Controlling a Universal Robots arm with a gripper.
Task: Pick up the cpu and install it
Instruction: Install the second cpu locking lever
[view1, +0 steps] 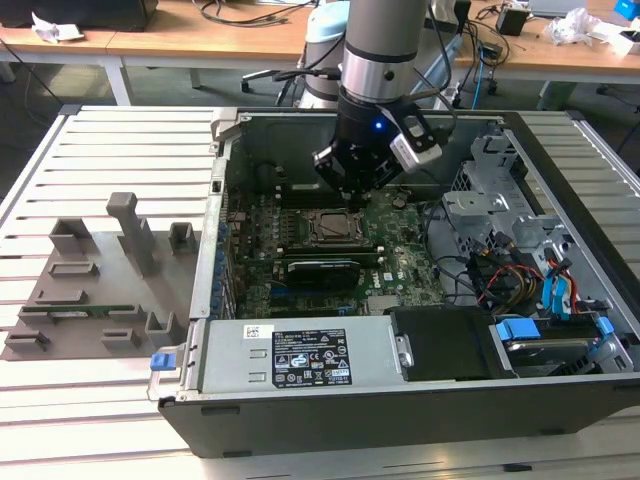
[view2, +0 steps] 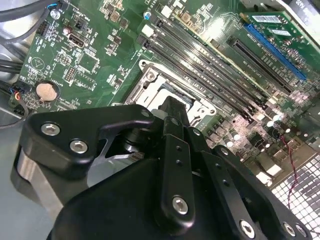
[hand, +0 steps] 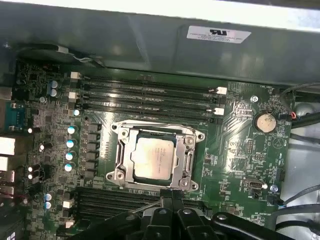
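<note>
Exterior view overlooks the case (view1: 400, 420); both wrist views hover near its motherboard (hand: 240, 150).

Cpu (hand: 153, 158) in socket (hand: 121, 150), under gripper (hand: 170, 197)

Arm (view1: 378, 60) reaching straight down, wrist vertical, gripper (view1: 352, 188) fingers (view2: 172, 117) closed together, empty

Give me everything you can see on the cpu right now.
The cpu is a flat square chip with a silvery-grey metal top and a thin dark green rim. In the first wrist view it lies flat and level inside the metal-framed socket on the green board, squared with the frame. Nothing grips or touches its top; the claw sits off the socket's edge, apart from the chip. In the exterior view it shows as a dark square below the arm.
</note>
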